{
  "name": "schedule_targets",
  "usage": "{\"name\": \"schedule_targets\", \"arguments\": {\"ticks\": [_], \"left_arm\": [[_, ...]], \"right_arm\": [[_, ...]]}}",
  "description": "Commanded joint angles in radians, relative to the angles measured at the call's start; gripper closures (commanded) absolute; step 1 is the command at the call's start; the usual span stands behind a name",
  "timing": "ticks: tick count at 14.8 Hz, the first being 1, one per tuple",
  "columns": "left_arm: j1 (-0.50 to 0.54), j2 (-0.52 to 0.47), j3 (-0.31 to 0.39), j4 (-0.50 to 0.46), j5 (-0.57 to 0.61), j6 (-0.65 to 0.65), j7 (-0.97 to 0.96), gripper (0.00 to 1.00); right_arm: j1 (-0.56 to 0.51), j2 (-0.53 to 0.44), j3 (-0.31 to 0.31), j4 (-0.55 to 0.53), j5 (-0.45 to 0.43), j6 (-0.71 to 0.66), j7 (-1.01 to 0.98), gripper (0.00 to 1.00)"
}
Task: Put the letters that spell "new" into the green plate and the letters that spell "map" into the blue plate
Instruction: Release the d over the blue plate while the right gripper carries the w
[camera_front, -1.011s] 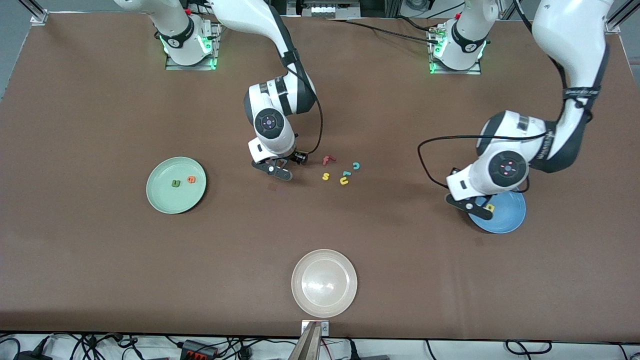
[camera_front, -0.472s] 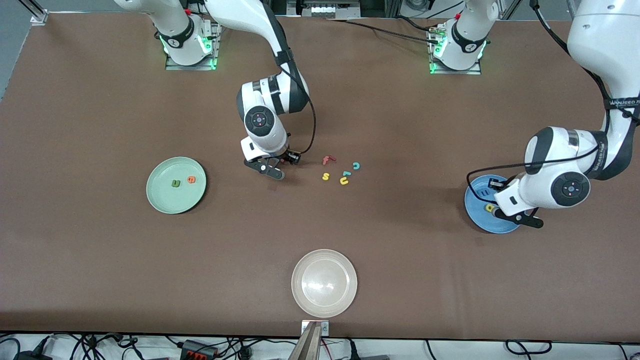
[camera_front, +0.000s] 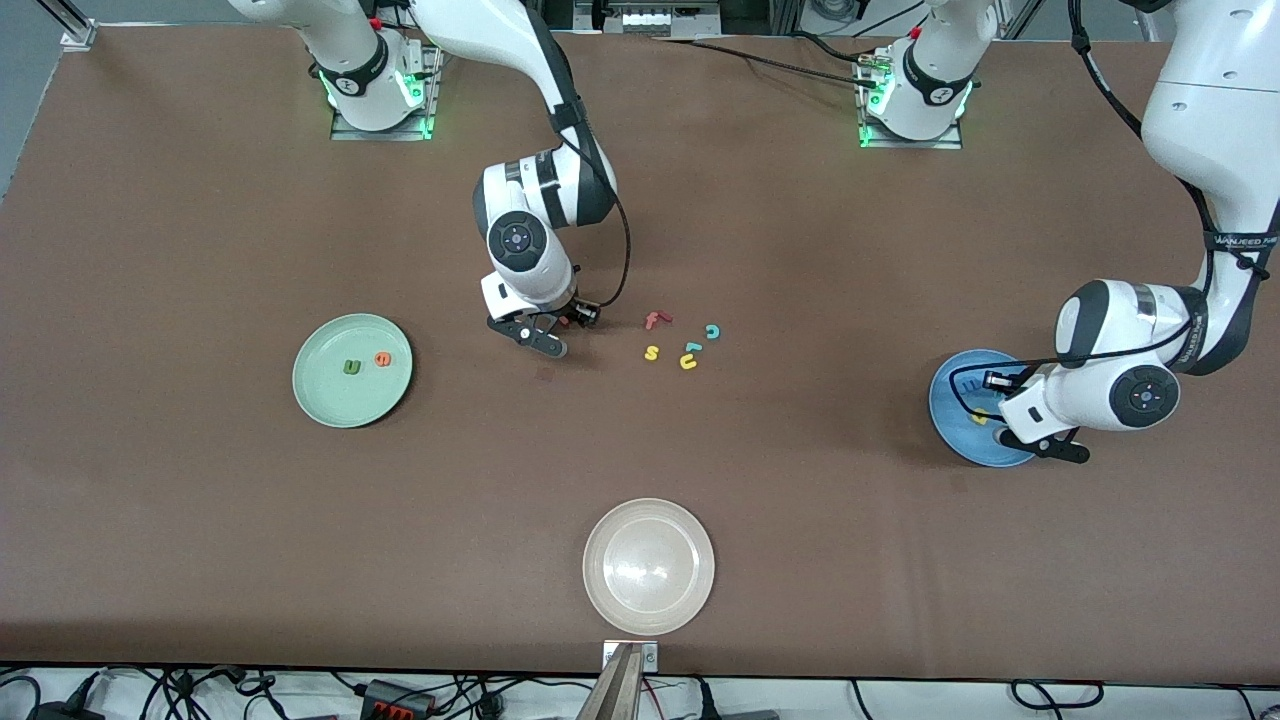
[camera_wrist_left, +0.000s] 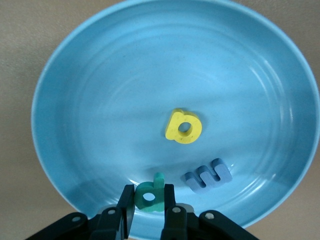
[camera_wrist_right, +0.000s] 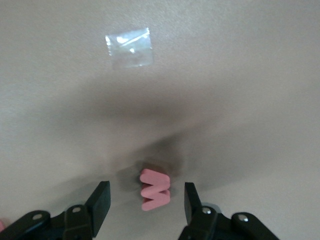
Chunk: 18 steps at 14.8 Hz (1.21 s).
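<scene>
The blue plate (camera_front: 950, 400) lies at the left arm's end of the table, with the yellow a (camera_wrist_left: 183, 126) and the blue m (camera_wrist_left: 207, 176) in it. My left gripper (camera_wrist_left: 149, 201) hangs over this plate's rim (camera_wrist_left: 55, 165), shut on the teal p (camera_wrist_left: 150, 192). The green plate (camera_front: 330, 400) holds the green n (camera_front: 351, 367) and the orange e (camera_front: 382, 358). My right gripper (camera_wrist_right: 146, 200) is low over the table's middle, open. The pink w (camera_wrist_right: 155, 189) lies on the table between its fingers, touching neither.
Several loose letters lie beside the right gripper toward the left arm's end, among them a red f (camera_front: 655, 320), a teal c (camera_front: 712, 331), a yellow s (camera_front: 651, 352) and a yellow u (camera_front: 688, 362). A cream-white plate (camera_front: 648, 566) sits near the front camera.
The left arm swung across the blue plate toward its own end of the table, still gripping the p. The right gripper shifted slightly toward the green plate, and its fingers narrowed.
</scene>
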Motion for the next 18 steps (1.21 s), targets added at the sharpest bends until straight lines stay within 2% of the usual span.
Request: {"name": "schedule_targets", "arguments": {"ticks": [1, 2, 3, 8, 11, 14, 17, 18], "left_arm": [[0.007, 0.003, -0.014, 0.012, 0.027, -0.002, 0.004, 0.71], [0.007, 0.002, -0.014, 0.015, 0.027, -0.002, 0.004, 0.29], [0.008, 0.0, -0.014, 0.013, 0.027, -0.005, 0.004, 0.0], [0.007, -0.01, -0.024, 0.015, 0.027, -0.016, 0.004, 0.0], [0.004, -0.062, -0.033, 0.016, 0.026, -0.026, 0.001, 0.0], [0.002, -0.115, -0.086, 0.032, 0.015, -0.106, -0.006, 0.0], [0.004, -0.144, -0.142, 0.098, 0.012, -0.253, -0.009, 0.0], [0.004, -0.161, -0.158, 0.128, 0.01, -0.305, -0.009, 0.0]], "right_arm": [[0.018, -0.009, -0.002, -0.025, 0.025, 0.021, -0.014, 0.34], [0.019, -0.008, -0.002, -0.025, 0.027, 0.024, -0.014, 0.35], [0.019, -0.008, -0.002, -0.023, 0.028, 0.027, -0.015, 0.4], [0.022, -0.009, 0.001, -0.02, 0.028, 0.03, -0.018, 0.56], [0.024, -0.008, 0.001, -0.02, 0.028, 0.03, -0.022, 0.65], [0.022, -0.009, 0.001, -0.02, 0.028, 0.029, -0.025, 0.69], [0.012, -0.017, -0.005, -0.009, 0.028, 0.016, -0.07, 0.78], [-0.001, -0.034, -0.015, 0.001, 0.027, -0.005, -0.075, 0.83]]}}
